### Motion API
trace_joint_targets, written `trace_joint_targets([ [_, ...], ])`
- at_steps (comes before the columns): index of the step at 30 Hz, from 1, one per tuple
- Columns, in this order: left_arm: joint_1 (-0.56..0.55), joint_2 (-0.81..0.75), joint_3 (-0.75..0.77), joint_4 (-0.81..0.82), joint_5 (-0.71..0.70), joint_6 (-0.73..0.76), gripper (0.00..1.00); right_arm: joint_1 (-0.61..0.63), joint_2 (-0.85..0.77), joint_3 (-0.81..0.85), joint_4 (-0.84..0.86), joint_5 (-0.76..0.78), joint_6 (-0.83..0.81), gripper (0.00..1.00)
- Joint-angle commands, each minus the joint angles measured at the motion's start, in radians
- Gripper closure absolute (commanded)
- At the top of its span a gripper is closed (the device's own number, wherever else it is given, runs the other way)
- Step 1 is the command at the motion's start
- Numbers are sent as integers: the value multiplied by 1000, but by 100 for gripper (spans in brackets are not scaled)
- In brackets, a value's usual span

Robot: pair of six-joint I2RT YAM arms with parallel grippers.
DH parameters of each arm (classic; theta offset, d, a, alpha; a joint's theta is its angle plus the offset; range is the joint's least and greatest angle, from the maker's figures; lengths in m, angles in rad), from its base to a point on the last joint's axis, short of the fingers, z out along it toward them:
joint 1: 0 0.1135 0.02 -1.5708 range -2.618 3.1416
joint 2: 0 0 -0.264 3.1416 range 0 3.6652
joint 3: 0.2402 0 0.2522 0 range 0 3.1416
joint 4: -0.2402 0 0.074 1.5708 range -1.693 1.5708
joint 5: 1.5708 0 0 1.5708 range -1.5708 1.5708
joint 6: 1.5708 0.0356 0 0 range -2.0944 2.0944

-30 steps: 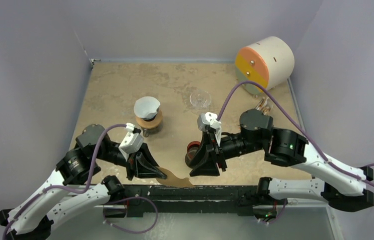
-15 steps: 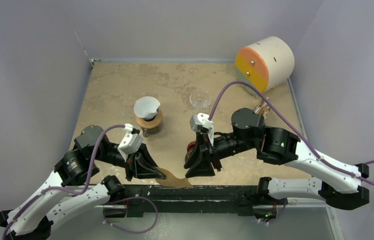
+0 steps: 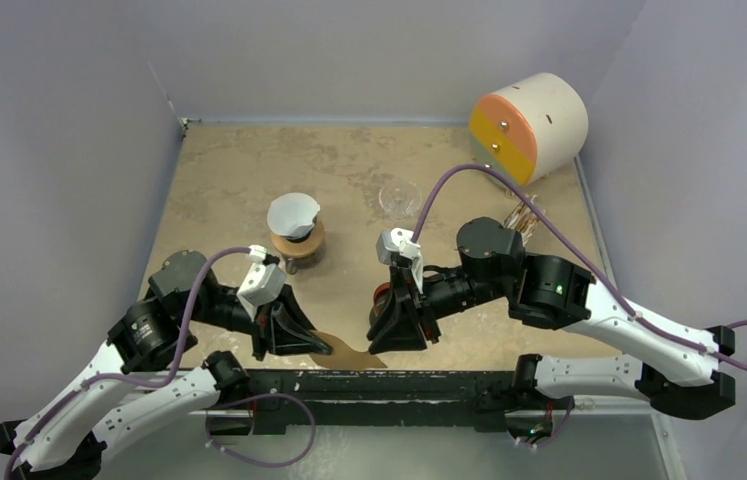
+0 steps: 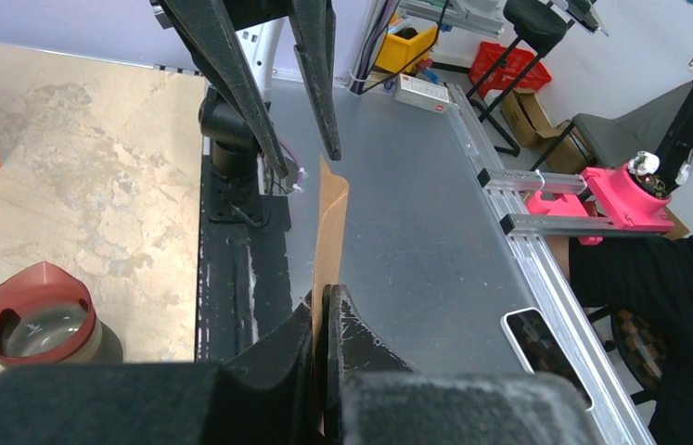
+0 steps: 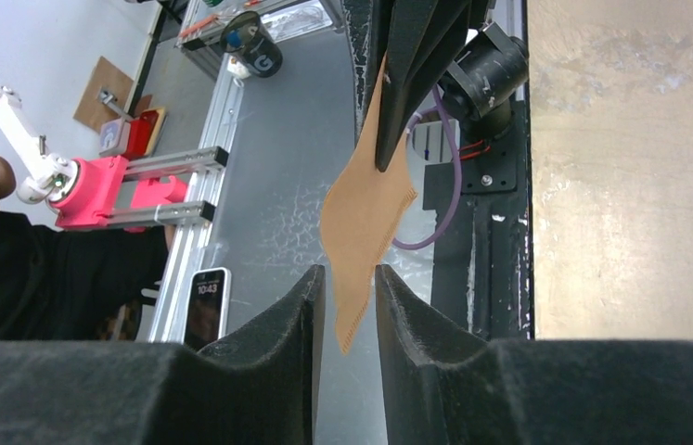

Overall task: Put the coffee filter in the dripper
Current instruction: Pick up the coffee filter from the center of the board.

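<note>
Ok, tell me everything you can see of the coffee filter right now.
The coffee filter is tan, unbleached-looking paper, folded flat, with a crimped seam along one edge. It hangs edge-on in the air near the front edge of the table. The left hand is shut on one end; the right hand straddles the opposite corner, slim gaps either side, not yet pinching.

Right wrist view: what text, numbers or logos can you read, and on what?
"10:43": on the lit screen of the phone.
"G": white mark on the black cup; small, so only likely.
Nothing is printed on the coffee filter.
Nothing else in this view is sharp enough to read.
</note>
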Motion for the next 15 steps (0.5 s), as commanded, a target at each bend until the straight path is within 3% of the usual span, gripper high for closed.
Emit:
trace_joint_targets([
  [1,3,-4,44,29,12,-2,100,3,-6,-9,-12,8,-21,73],
  [15,3,7,37,84,86,-27,100,3,-34,-34,9,22,-22,85],
])
